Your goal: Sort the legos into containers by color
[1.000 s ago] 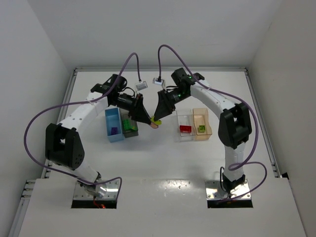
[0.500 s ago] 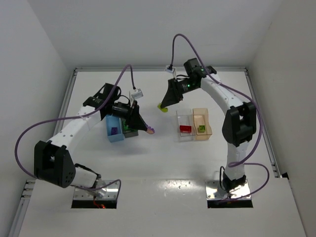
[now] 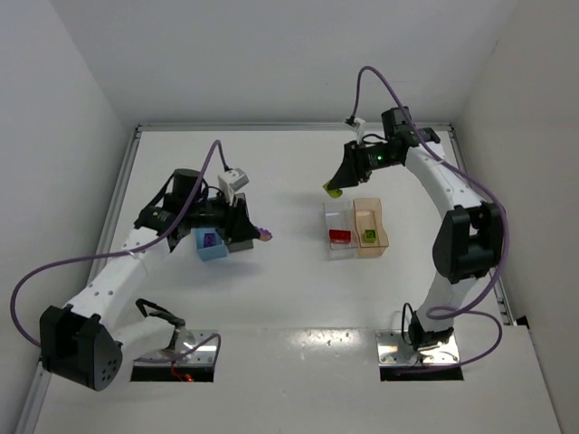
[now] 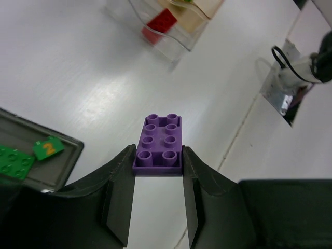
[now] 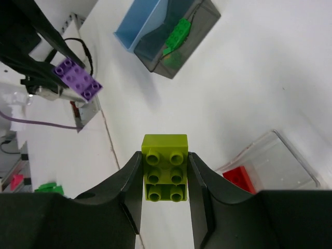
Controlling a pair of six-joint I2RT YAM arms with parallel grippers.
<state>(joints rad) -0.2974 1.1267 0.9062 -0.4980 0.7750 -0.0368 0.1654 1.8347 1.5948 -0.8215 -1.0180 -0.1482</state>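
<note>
1. White table, with two arms reaching over its middle.
2. A light blue plastic bin and a smoky dark grey bin touch, toward the left edge. A clear bin and a tan-orange bin touch, toward the right edge.
3. The left gripper pinches a flat purple brick, held just right of the grey bin.
4. The right gripper pinches a yellow-green brick, held just beyond the clear bin, toward the far edge.

White table; plain white walls on three sides; metal rails along its side edges
</note>
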